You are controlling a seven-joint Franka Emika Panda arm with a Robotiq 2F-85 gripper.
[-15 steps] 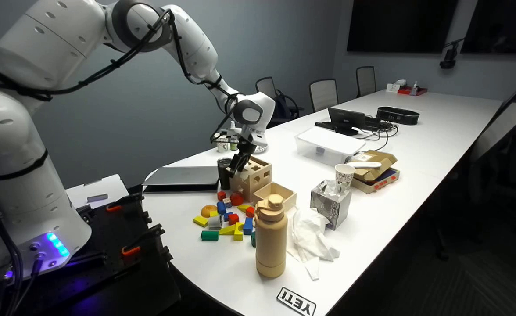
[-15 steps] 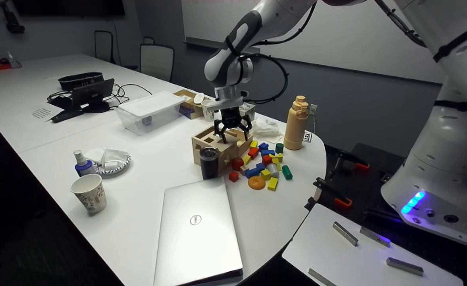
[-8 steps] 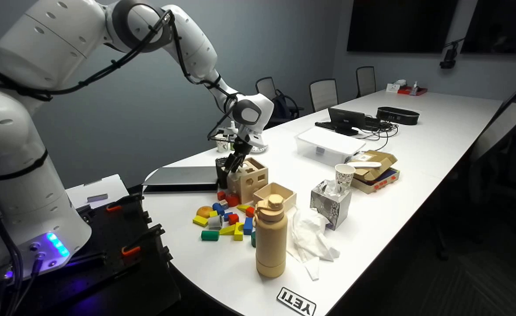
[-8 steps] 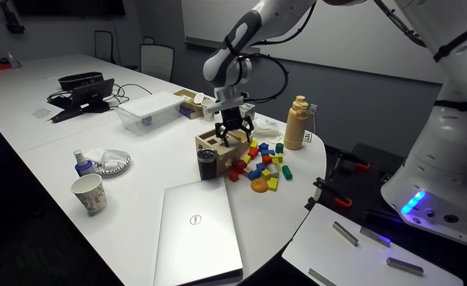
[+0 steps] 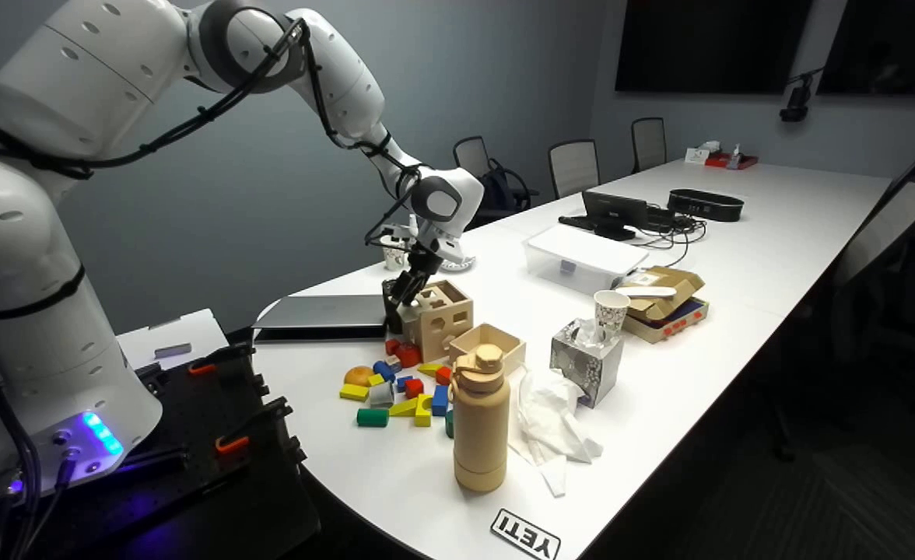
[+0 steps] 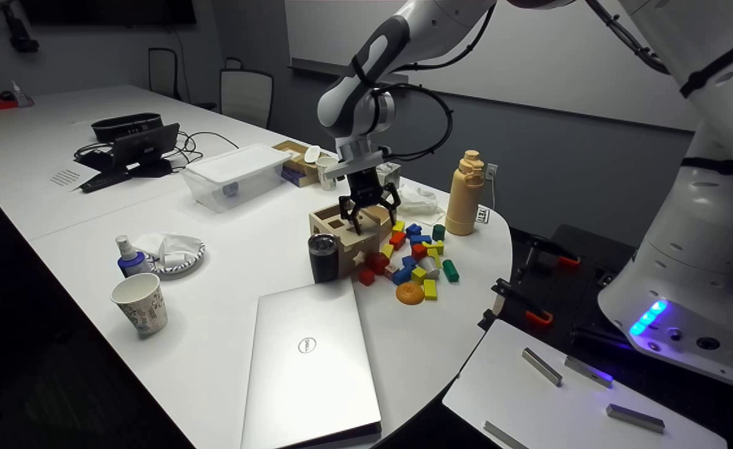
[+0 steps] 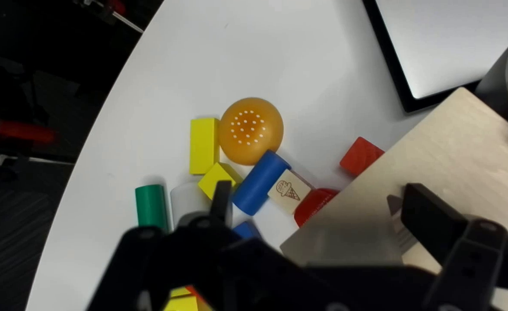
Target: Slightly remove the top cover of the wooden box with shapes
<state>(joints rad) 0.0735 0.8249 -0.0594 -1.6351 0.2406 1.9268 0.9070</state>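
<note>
The wooden box with shapes (image 5: 429,342) is a pale cube with cut-outs, standing among loose toys; it also shows in an exterior view (image 6: 368,245). Its top cover (image 6: 348,235), a flat pale panel with cut-outs, lies on top, with an opening visible at its far end. In the wrist view the cover (image 7: 452,138) has a straight edge partly hiding a red block. My gripper (image 7: 319,194) is open with nothing held. One finger (image 7: 431,220) is down at a cut-out in the cover; how deep is unclear. The other finger (image 7: 222,201) hangs outside the box, above the toys.
A dark tumbler (image 6: 325,265) stands close beside the box, with a laptop (image 6: 316,355) near it. Several coloured blocks and an orange bun (image 7: 251,129) lie before the box. An open wooden tray (image 5: 504,354) and a tan bottle (image 5: 481,428) stand on another side.
My gripper has moved toward the robot base. The box has shifted and turned slightly the same way, nudging the red apple, the bun and nearby blocks. The tumbler has shifted slightly.
</note>
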